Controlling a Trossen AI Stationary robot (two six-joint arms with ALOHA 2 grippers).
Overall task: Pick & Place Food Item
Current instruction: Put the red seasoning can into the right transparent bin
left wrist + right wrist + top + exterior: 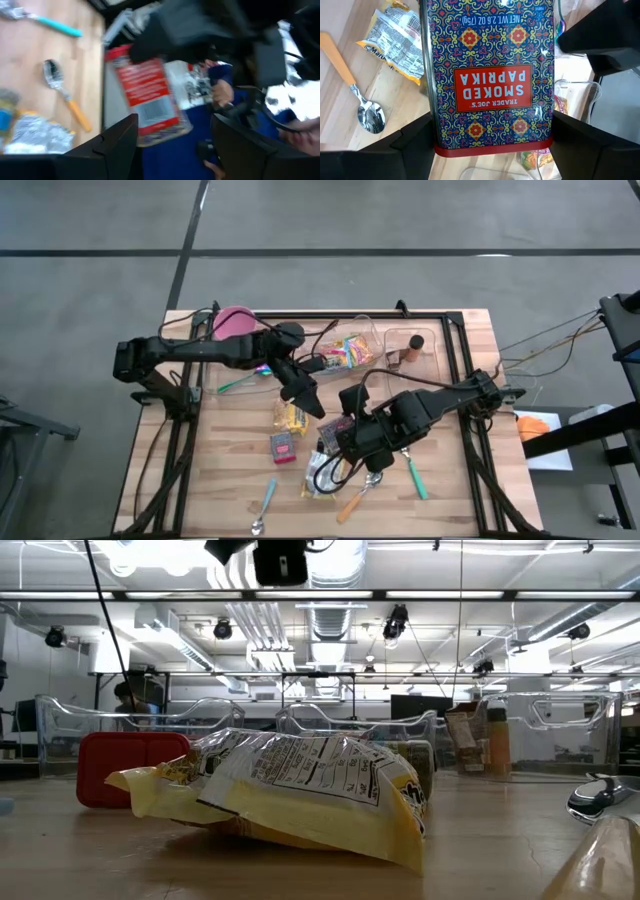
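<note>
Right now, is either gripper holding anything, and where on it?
The right gripper holds the smoked paprika tin across its side walls, at the red-rimmed end. The left gripper is open, holding nothing.

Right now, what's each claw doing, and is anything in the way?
Right gripper clamped on the paprika tin, held up. Left gripper open, empty, facing the tin. Yellow snack bag lies below.

I'm seeing the blue patterned paprika tin (490, 75) running off the right wrist frame's top edge. Motion blur is smearing the red-labelled packet (150, 95) at centre, leaving its print unreadable.
</note>
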